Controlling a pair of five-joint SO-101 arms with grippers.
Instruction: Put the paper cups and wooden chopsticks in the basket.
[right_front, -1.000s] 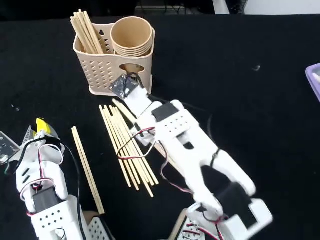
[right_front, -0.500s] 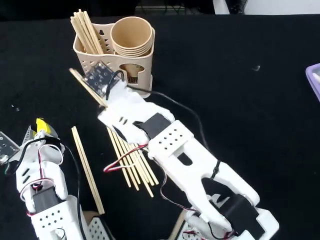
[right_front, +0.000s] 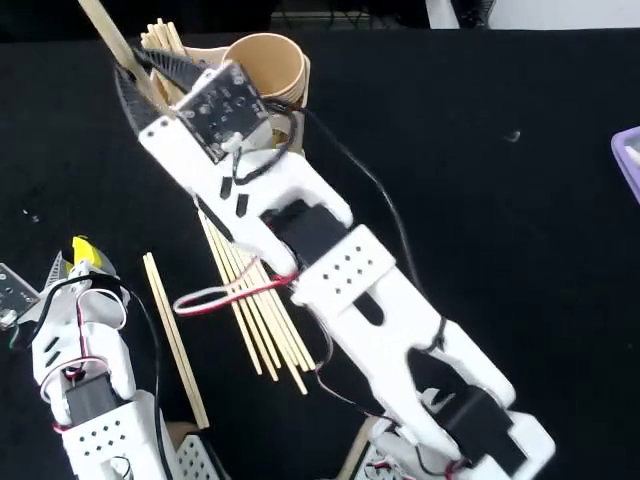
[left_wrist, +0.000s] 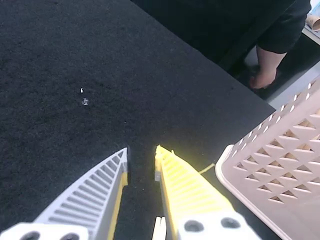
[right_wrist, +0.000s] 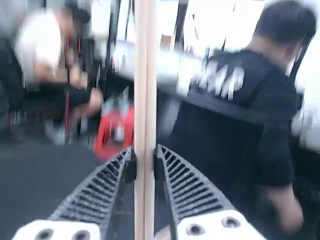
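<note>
The task is judged to be well past halfway. At the upper left of the high view, a nested stack of paper cups (right_front: 265, 62) is seen standing in the basket (right_front: 303, 75), and a cluster of chopsticks (right_front: 165, 38) is already propped in the compartment beside it, so the cups appear to be done.

Two more chopsticks are clamped between the fingers of the right gripper (right_front: 140, 85), which is raised over the basket's left end. The sticks are tilted and pointed toward the top left corner, not yet released. In the right wrist view the same two chopsticks are pinched upright between the closed fingers of the right gripper (right_wrist: 145, 152).

What is left lies on the black table (right_front: 500, 250). A loose bundle (right_front: 255, 315) is partly covered by the arm at lower centre, and a separate pair (right_front: 175, 340) lies to its left. Several more trips are likely to be needed.

The left gripper (left_wrist: 141, 150) is held low at the lower left of the high view, parted only narrowly with nothing between its fingers. The basket wall (left_wrist: 280, 165) is ahead and to the right of it.
</note>
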